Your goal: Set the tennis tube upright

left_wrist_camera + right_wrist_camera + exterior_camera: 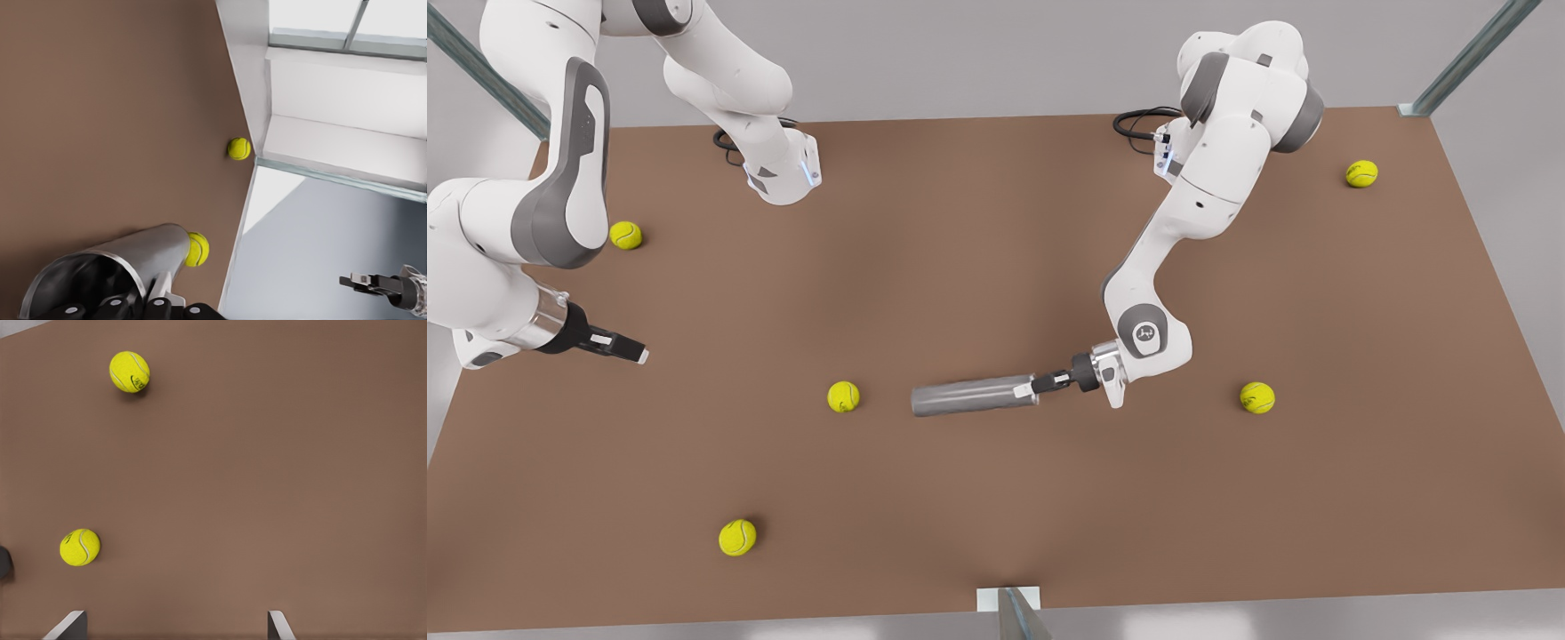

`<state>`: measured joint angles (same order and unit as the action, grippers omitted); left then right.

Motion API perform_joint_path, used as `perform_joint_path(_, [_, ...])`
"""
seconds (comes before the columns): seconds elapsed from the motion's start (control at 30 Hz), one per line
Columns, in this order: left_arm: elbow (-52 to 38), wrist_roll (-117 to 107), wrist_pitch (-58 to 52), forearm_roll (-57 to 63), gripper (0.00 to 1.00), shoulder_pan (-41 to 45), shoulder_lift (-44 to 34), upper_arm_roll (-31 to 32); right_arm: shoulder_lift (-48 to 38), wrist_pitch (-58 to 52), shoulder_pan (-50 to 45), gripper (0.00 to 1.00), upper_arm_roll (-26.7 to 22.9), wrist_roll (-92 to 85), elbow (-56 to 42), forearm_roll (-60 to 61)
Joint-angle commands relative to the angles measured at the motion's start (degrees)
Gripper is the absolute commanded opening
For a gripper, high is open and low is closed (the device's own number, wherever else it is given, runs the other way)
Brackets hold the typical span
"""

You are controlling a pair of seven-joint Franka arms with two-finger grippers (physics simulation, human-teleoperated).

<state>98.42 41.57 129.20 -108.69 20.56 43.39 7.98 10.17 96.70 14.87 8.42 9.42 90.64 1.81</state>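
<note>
Readable markings: one emblem, no legible words or numbers.
A round grey cap on the wrist joint of the arm [1147, 334] at the front view's right carries a small white logo; its characters cannot be made out. The nearer tennis ball [130, 371] in the right wrist view bears a dark printed mark, too small to read.

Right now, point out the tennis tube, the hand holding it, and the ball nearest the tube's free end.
tennis tube [974, 396], front view, middle of its grey body.
left hand [1047, 383], front view, fingertips at the tube's end.
ball [843, 396], front view, its centre.
</note>
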Motion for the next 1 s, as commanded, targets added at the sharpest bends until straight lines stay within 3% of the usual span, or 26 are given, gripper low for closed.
perform_joint_path(0.0, [0.01,-0.17,-1.5,-1.62,0.21,-0.26,-0.24,0.01,-0.06,0.06,-0.01,1.0,0.02,-0.11,-0.03,0.04])
perform_joint_path(0.13, [-0.25,-11.24,-2.2,1.45,0.21,-1.31,-4.81,-0.95,-0.06,0.15,-0.01,1.0,0.02,-0.11,-0.12,0.04])
perform_joint_path(0.27, [-5.08,-25.65,-5.98,19.73,0.21,-4.91,-6.13,-0.95,0.03,0.42,-0.19,1.0,0.02,-0.11,-0.38,0.04])
perform_joint_path(0.57, [-6.58,-47.72,-10.02,58.41,0.21,-5.27,-15.44,-4.47,0.29,0.5,-0.63,1.0,0.28,0.25,-0.82,0.13])
perform_joint_path(0.97, [-6.58,-63.71,-16.62,99.63,0.21,-4.74,-23.0,-7.37,0.38,0.33,-0.54,1.0,0.28,0.25,-0.82,0.13])
